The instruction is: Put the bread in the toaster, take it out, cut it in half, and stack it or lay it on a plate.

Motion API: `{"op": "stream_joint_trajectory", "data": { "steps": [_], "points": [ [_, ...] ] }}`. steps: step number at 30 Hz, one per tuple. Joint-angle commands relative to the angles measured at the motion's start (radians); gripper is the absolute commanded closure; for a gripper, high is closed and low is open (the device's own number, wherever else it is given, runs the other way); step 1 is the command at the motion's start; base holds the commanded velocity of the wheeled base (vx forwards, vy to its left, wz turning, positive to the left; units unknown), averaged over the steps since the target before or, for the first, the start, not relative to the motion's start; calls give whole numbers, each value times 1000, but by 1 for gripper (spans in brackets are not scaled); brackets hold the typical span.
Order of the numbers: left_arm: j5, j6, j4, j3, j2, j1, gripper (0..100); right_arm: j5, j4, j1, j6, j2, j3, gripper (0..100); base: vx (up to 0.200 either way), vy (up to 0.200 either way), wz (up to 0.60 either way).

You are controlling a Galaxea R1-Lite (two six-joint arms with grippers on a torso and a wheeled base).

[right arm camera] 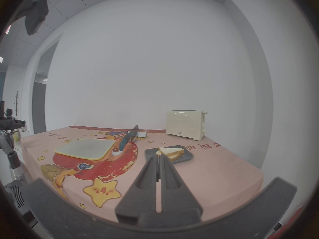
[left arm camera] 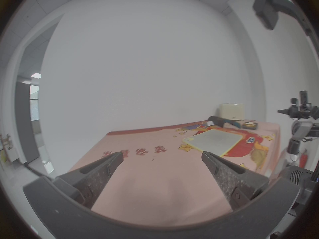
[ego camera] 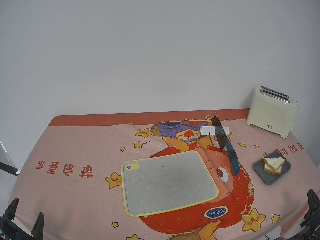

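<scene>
Two triangular bread halves (ego camera: pixel 274 164) (right arm camera: pixel 170 151) lie stacked on a small dark grey plate (ego camera: pixel 262 172) (right arm camera: pixel 184 158) at the table's right side. The cream toaster (ego camera: pixel 272 111) (right arm camera: pixel 184 124) stands at the back right with empty slots. A knife (ego camera: pixel 226 144) (right arm camera: pixel 127 138) with a black blade and teal handle rests on a small white block (ego camera: pixel 215 130) beyond the grey, yellow-rimmed cutting board (ego camera: pixel 168 182) (left arm camera: pixel 214 140) (right arm camera: pixel 86 148). My left gripper (ego camera: pixel 26 213) (left arm camera: pixel 162 159) hangs open off the table's front left corner. My right gripper (ego camera: pixel 313 200) (right arm camera: pixel 159 160) is shut and empty at the front right corner.
A pink cartoon-print tablecloth (ego camera: pixel 73 157) covers the table, with a red band along the back edge by the white wall. Crumbs dot the cloth near the knife. The far left end of the table holds nothing.
</scene>
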Motion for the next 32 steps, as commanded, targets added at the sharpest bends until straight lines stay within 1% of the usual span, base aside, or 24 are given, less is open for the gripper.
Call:
{"op": "stream_joint_trajectory", "data": {
  "steps": [1,2,5,7,10,11,12,13,17,22,32],
  "points": [
    [-33,29,-5,18,-48,25,0,33,-1,32,-13,-79,16,100,0,0,0],
    [-37,35,-5,18,-48,25,0,33,1,32,-15,-79,16,100,0,0,0],
    [-39,41,-5,18,-48,24,0,33,1,32,-15,-79,16,100,0,0,0],
    [-26,29,-3,18,-48,25,0,28,1,32,-9,-79,16,100,0,0,0],
    [-20,23,1,18,-48,25,0,16,1,32,-6,-79,16,100,0,0,0],
    [-30,6,3,18,-48,25,0,-3,-1,33,-4,-79,16,100,0,0,0],
    [-19,-10,3,18,-48,25,0,-7,-1,33,-3,-79,16,100,0,0,0],
    [-17,-17,3,18,-48,25,0,-9,-1,33,-3,-79,16,100,0,0,0],
    [-17,-19,3,18,-48,25,0,-12,-1,32,-4,-79,16,100,0,0,0],
    [-17,-19,3,18,-48,25,0,1,-1,32,-7,-79,16,100,0,0,0],
    [-17,-19,3,18,-48,25,0,-6,1,32,-1,-79,16,100,0,0,0]
  ]
}}
